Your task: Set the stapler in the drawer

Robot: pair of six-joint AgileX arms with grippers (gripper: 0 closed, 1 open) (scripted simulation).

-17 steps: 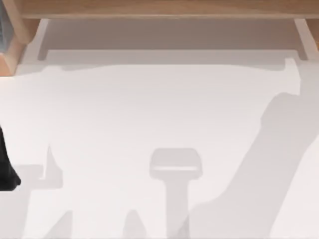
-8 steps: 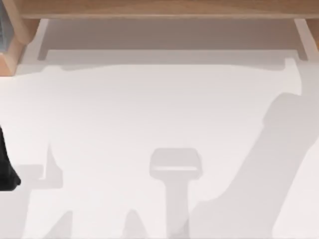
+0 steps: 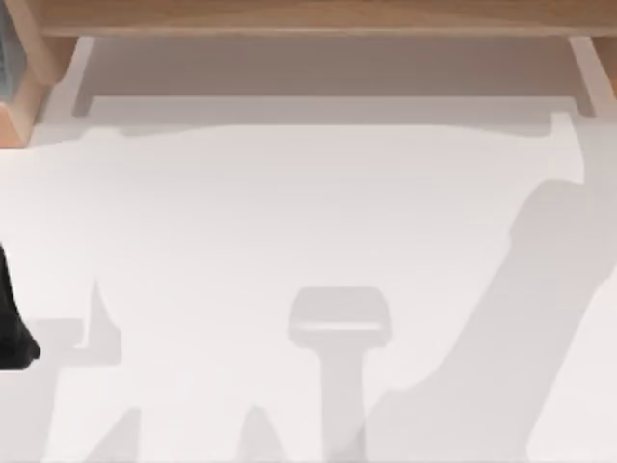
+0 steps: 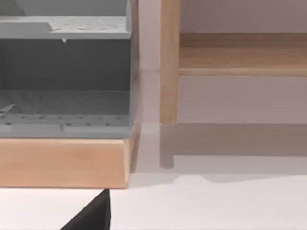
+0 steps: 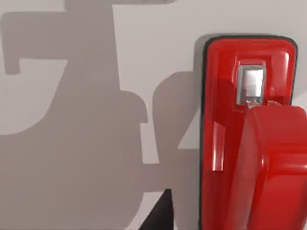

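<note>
My left arm [image 3: 13, 323] sits parked at the table's left edge, a dark shape low on that side; I cannot tell how its gripper stands. My right wrist camera looks straight down on the stapler [image 5: 244, 129], bright red with a small metal plate near one end, lying flat on the white table [image 3: 289, 212] in a patch of shadow. A raised wooden shelf stands along the far edge, the white table beneath it bare, with the grey drawer unit on its own wooden base to the left.
</note>
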